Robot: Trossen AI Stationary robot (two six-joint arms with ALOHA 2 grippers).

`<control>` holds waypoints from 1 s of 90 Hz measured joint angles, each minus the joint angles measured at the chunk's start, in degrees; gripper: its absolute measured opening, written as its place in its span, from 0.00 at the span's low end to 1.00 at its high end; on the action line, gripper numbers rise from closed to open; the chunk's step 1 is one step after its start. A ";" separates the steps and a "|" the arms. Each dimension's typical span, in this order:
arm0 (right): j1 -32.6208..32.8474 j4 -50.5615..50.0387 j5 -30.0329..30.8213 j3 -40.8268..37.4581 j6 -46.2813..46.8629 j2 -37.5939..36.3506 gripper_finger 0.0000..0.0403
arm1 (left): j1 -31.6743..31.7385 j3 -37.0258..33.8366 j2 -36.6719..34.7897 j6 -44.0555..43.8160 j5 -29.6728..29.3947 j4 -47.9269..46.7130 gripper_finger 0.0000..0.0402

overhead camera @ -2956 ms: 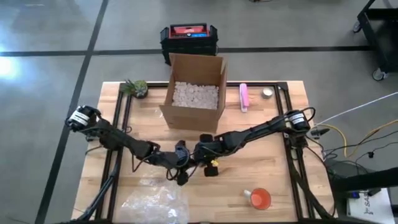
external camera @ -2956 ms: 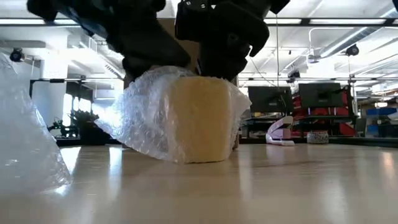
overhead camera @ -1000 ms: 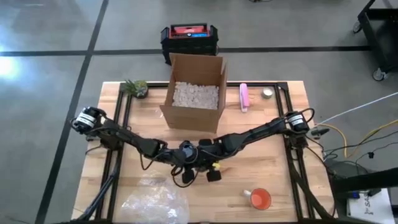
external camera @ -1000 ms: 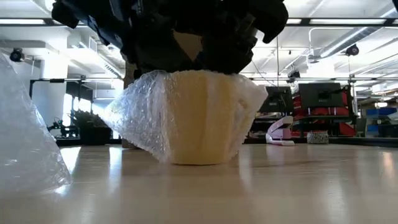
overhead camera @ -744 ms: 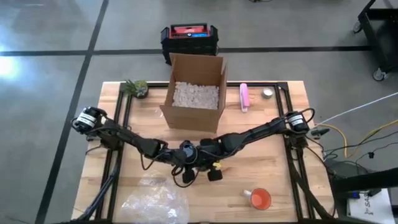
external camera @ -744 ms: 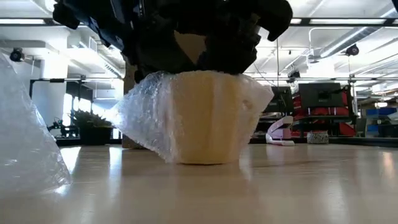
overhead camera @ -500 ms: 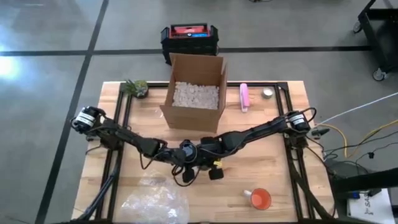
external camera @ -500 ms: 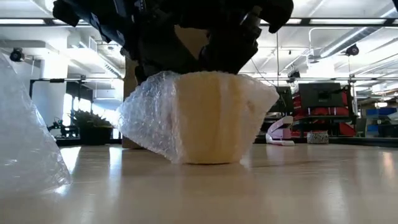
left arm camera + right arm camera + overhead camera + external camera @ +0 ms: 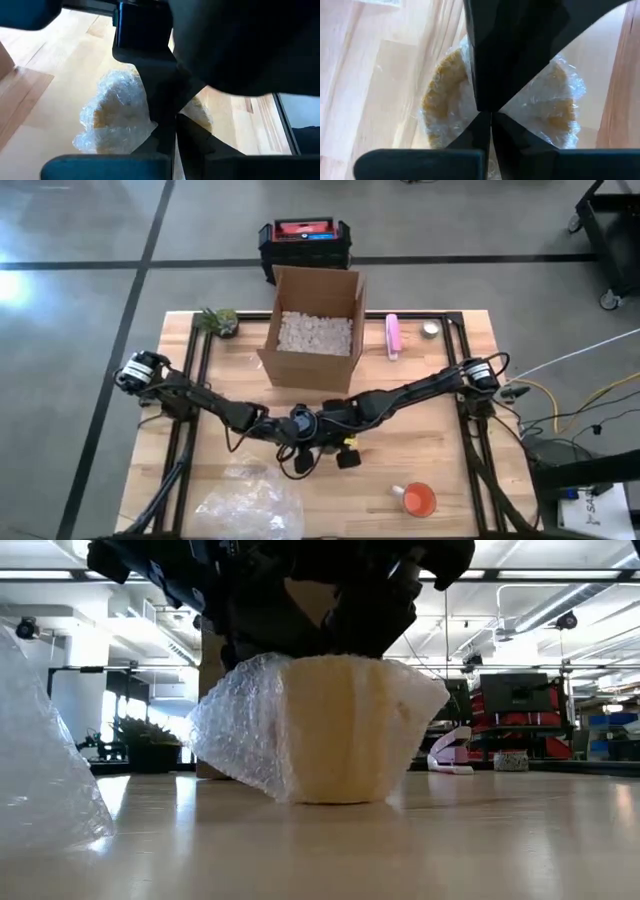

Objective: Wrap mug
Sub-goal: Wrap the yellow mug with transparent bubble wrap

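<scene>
Mug (image 9: 345, 730), yellow and swathed in bubble wrap (image 9: 240, 735), is seen standing on the counter (image 9: 480, 840) near its middle, in front of the cardboard box (image 9: 311, 328). The wrap is drawn up around the mug and bunched at the top. The left pincer (image 9: 300, 448) and the right pincer (image 9: 325, 435) are both set directly over the mug, meeting above it. In each wrist view the two dark fingers are closed together at their tips, pinching the gathered wrap above the mug. A loose heap of bubble wrap (image 9: 245, 505) lies near the counter's front left corner, and an orange cup (image 9: 418, 499) near the front right.
</scene>
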 joint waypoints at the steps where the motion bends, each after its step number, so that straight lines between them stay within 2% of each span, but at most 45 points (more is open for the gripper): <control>1: 0.00 -0.03 0.00 0.00 -0.05 0.00 0.01 | 0.00 0.00 -0.05 0.23 -0.01 0.03 0.00; 42: -0.11 -0.14 0.35 0.70 -0.75 -1.44 0.01 | -0.25 -0.42 -9.95 2.47 -0.48 -3.10 0.00; 51: -0.13 -0.53 0.38 0.52 -0.75 -1.18 0.01 | -0.15 -0.20 -12.16 3.09 -2.24 -4.44 0.00; 62: -0.22 -0.17 0.57 0.52 -0.68 -1.99 0.01 | -0.15 -0.37 -11.92 3.53 -3.56 -5.98 0.00; 90: -0.50 -0.30 1.43 0.39 0.00 -3.07 0.01 | -0.15 -0.21 -5.44 3.51 -4.12 -0.47 0.00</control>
